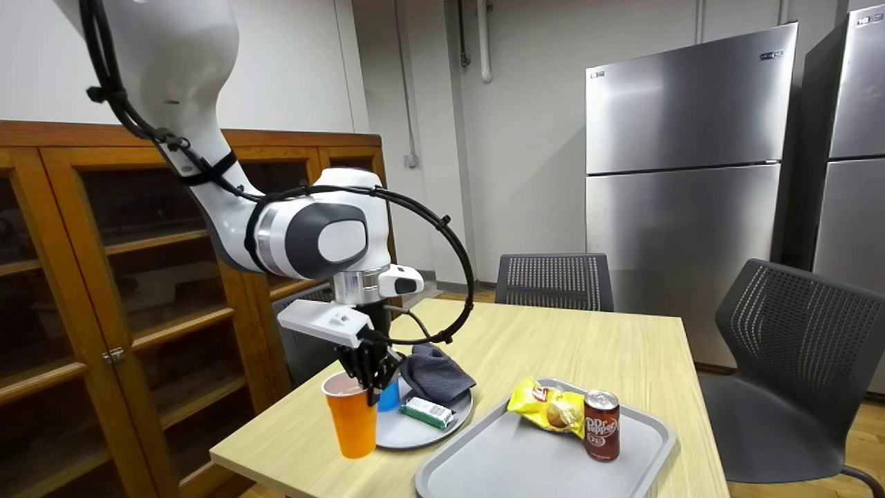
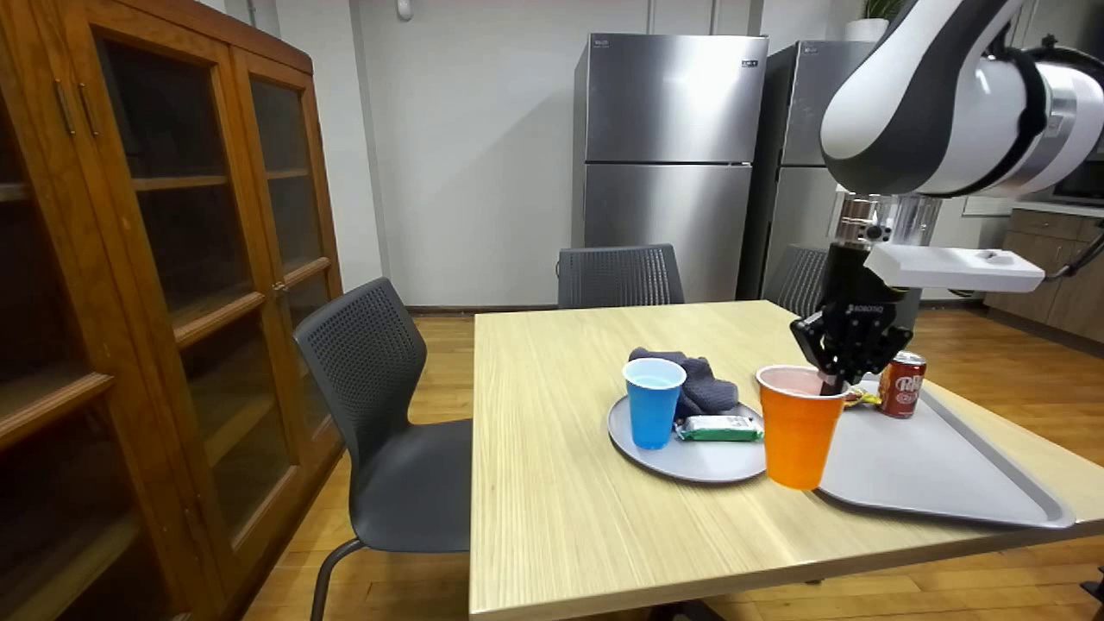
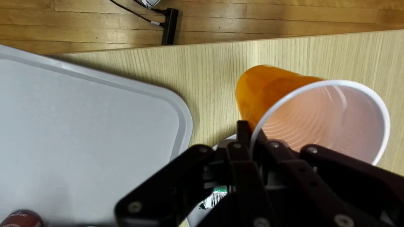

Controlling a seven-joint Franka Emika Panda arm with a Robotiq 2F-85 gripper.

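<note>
The gripper (image 3: 253,134) is clamped onto the orange cup (image 1: 356,422), pinching its wall right at the rim, one finger inside and one outside. The wrist view shows the pinch best. The cup is mouth-up and pretty close to upright, near the edge of the table (image 2: 552,483). Its bottom isn't touching the wood but hanging a little way over it. The arm (image 1: 342,238) comes down to it from above.

Just beside the cup there's a gray plate (image 2: 703,467) with a blue cup (image 2: 653,412) standing on it, a green-and-white wrapped bar (image 1: 428,412) lying flat, and a dark cloth (image 1: 437,373) bunched up behind the bar. In the wrist view the gripper hides most of that stuff, so you only get a bit of plate and the bar's barcode.

Also near the cup is a gray tray (image 1: 515,463), holding a yellow snack bag (image 1: 550,408) with a Dr Pepper can (image 1: 601,429) standing right next to it.

Farther out: dark chairs (image 1: 553,280) around the table, a wooden cabinet (image 2: 198,285) with glass doors, and steel fridges (image 2: 668,112) in both exterior views. Past the table edge, the wrist view catches wood floor (image 3: 79,28) and a black box (image 3: 170,26) on it.
</note>
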